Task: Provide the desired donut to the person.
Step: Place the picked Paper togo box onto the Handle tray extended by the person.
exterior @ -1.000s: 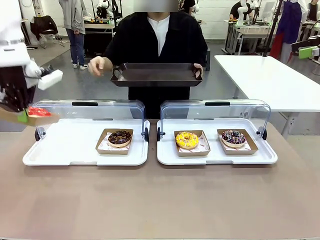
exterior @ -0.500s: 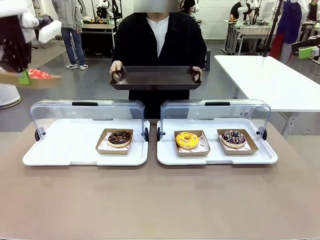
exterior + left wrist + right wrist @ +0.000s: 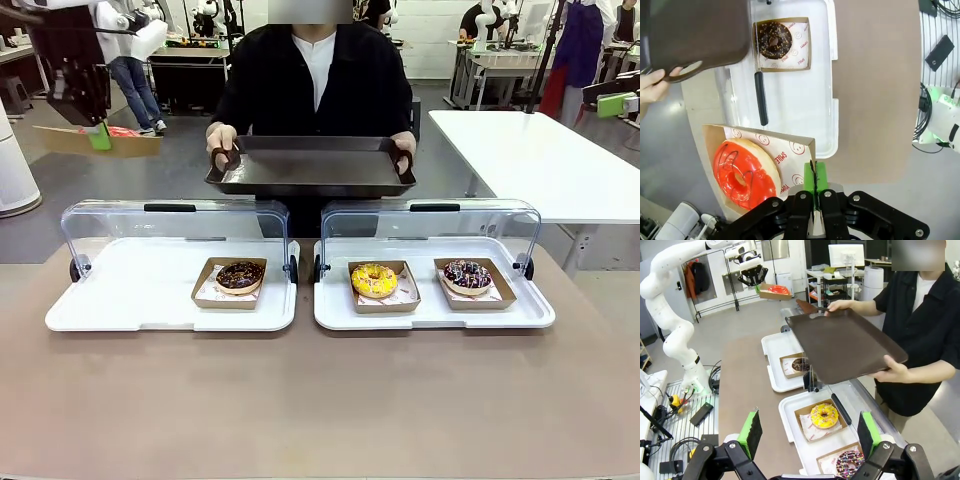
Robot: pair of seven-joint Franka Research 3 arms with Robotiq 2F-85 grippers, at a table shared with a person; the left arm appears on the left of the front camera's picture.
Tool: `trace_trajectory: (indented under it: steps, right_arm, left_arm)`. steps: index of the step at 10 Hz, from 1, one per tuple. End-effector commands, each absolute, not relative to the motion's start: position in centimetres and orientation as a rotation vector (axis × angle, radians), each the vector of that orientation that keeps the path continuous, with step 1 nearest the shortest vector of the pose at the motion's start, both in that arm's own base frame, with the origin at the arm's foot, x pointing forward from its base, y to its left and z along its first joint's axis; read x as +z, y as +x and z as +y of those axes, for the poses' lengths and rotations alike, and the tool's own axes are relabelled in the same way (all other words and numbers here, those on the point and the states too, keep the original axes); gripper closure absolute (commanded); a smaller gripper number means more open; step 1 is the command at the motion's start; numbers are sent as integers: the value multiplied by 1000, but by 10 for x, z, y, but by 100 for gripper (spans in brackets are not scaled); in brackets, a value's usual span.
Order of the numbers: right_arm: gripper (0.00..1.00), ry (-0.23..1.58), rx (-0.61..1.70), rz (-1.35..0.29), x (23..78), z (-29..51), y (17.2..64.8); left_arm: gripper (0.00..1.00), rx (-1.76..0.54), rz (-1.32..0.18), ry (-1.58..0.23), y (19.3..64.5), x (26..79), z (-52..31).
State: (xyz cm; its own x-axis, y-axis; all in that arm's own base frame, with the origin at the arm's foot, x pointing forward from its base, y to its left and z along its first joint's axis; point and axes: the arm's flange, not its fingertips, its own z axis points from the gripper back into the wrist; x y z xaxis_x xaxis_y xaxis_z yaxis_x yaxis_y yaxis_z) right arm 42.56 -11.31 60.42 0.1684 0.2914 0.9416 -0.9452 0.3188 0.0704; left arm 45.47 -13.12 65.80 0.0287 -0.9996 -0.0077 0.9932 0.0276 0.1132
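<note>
High at the back left, my left gripper is shut on the edge of a cardboard tray that carries the red-glazed donut. In the left wrist view the green pads pinch the cardboard's corner beside the red-glazed donut. The person in a black top holds a dark serving tray with both hands behind the cases, to the right of my left gripper. My right gripper is open and holds nothing, hovering off to the right of the cases.
Two white display cases with raised clear lids stand on the brown table. The left one holds a chocolate donut. A yellow donut and a dark sprinkled donut sit in the right one. A white table stands at the back right.
My left gripper has risen and moved right with the red donut's tray. The person took the serving tray in both hands and brought it lower and nearer the cases.
</note>
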Motion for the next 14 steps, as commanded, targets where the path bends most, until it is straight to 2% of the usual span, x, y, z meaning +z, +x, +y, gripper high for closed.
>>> trace_trajectory:
  steps: [1, 9, 14]
  right_arm:
    - [0, 824, 1031, -1035, 605, -112, 427]
    - [0, 824, 1031, -1035, 605, -112, 427]
    - [0, 824, 1031, -1035, 605, -112, 427]
  left_arm:
    - [100, -1535, -81, 71, 452, 662, -120]
    - [99, -1541, -76, 90, 456, 656, -132]
    - [99, -1657, -147, 140, 451, 713, -229]
